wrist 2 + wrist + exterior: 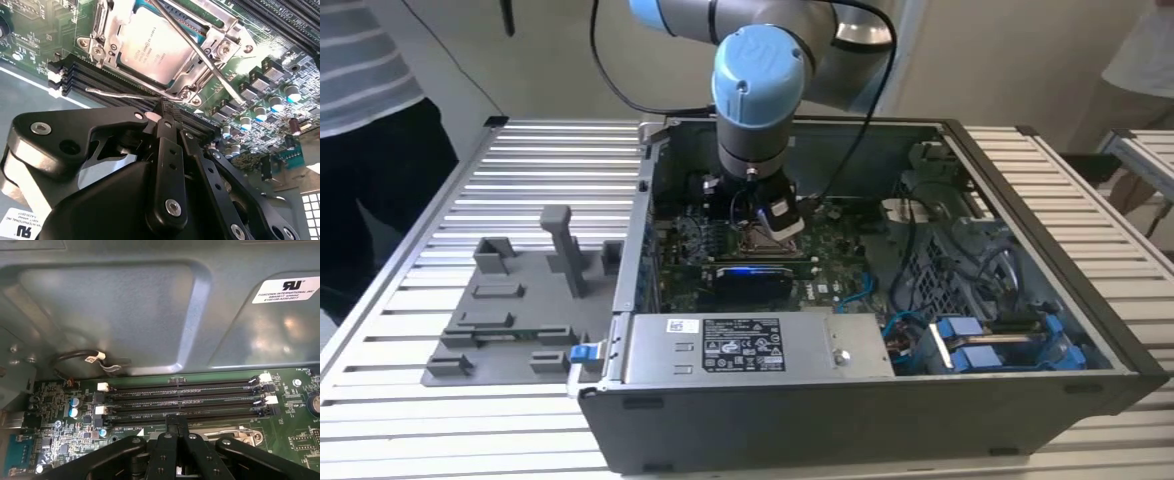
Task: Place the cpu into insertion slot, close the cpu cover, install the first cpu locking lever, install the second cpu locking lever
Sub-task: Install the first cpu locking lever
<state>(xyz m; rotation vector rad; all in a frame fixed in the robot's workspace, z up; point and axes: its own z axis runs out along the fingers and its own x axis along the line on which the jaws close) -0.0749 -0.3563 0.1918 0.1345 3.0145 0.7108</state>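
Note:
In the second wrist view the cpu lies flat in the insertion slot, its silver top showing through the window of the cpu cover, which is folded down over it. One thin metal locking lever runs slanted across the cover. A second lever lies along the socket's edge beside the memory slots. My gripper is shut, its tip right at the inner end of that second lever; whether it touches is unclear. In the exterior view the gripper hangs low over the socket inside the case.
Several black memory slots run just beyond the fingertips, with the grey case wall behind them. Capacitors stand beside the socket. A power supply fills the case front. A grey fixture plate lies at the exterior view's left, near a person.

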